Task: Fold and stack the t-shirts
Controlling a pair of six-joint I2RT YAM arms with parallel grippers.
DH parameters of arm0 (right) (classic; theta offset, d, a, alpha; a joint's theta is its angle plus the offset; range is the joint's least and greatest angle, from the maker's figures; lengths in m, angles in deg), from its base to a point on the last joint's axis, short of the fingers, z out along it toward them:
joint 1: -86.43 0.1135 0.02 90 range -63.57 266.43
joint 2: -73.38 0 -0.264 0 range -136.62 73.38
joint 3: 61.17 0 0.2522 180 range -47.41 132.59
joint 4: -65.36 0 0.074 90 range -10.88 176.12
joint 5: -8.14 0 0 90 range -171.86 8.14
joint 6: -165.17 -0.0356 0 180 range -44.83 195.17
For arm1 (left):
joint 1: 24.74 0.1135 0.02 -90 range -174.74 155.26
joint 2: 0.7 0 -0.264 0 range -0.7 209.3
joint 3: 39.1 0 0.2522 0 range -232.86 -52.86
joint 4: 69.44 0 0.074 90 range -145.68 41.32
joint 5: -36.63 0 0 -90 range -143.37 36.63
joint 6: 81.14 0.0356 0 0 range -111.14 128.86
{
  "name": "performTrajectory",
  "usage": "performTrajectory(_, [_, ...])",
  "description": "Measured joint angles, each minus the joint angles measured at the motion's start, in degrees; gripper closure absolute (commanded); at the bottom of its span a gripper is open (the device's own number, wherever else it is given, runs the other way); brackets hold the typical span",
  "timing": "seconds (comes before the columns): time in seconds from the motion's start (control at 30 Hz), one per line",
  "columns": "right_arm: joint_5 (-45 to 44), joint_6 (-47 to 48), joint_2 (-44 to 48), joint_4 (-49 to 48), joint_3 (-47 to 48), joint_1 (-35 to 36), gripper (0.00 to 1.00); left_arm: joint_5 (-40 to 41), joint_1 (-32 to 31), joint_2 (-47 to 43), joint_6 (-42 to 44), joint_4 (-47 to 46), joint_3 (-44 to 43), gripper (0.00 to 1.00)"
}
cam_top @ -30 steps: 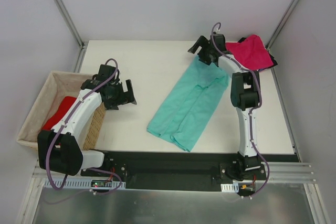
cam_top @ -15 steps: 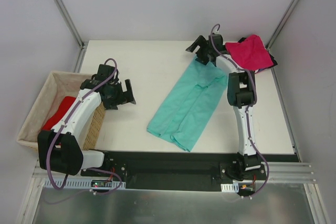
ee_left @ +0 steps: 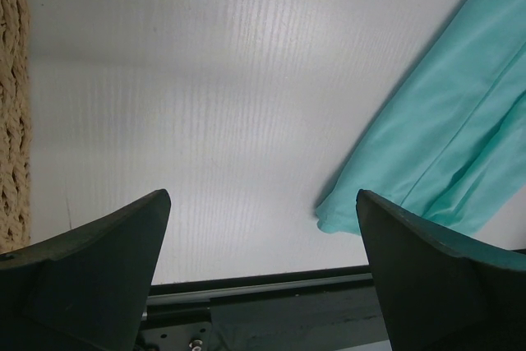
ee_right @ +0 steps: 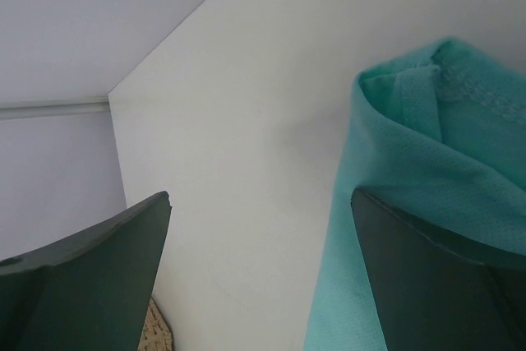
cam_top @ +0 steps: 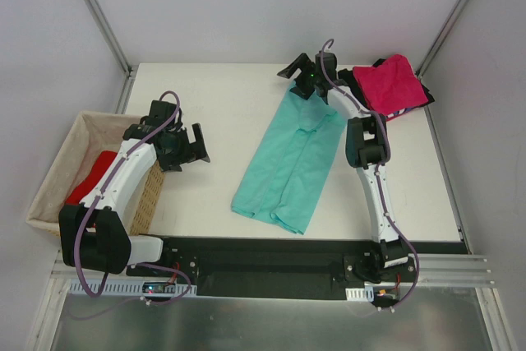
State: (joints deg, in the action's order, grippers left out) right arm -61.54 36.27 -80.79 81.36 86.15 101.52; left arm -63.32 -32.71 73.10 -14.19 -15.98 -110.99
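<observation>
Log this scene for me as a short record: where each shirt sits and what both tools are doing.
teal t-shirt: folded lengthwise, lying flat in the middle of the table
magenta t-shirt: folded, on the stack at the far right corner
red t-shirt: inside the basket, left side
left tool: open, empty, beside the basket
right tool: open, empty, at the teal t-shirt's far end

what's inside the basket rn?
A red t-shirt lies inside the wicker basket. The left arm crosses over its right side, so anything under there is hidden.
</observation>
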Motion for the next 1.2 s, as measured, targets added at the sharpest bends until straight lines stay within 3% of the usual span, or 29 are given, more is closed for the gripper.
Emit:
performTrajectory(0.57, [1.11, -6.49, -4.13, -3.19, 5.75, 6.80, 0.03, -0.07, 0.20, -1.88, 0.00, 0.02, 0.00, 0.03])
performTrajectory(0.7, [0.87, -3.67, -0.44, -3.69, -0.35, 6.95, 0.04, -0.76, 0.20, -2.64, -0.02, 0.04, -0.02, 0.03])
performTrajectory(0.8, [-1.09, 2.47, 9.03, -1.31, -13.11, 6.75, 0.03, -2.14, 0.20, -2.67, -0.04, -0.31, -0.72, 0.03])
performTrajectory(0.97, [-6.36, 13.88, 35.06, 3.28, -32.04, 6.56, 0.04, -7.54, 0.20, 0.46, -0.39, -3.93, -5.86, 0.03])
performTrajectory(1.1, [-11.39, 21.99, 59.63, 4.83, -39.50, 6.56, 0.03, -14.40, -0.55, 8.20, -1.44, -9.07, -13.62, 0.03])
performTrajectory(1.2, [-14.67, 26.08, 76.30, 5.07, -44.15, 6.62, 0.03, -17.75, -3.50, 18.03, -1.79, -11.89, -24.44, 0.03])
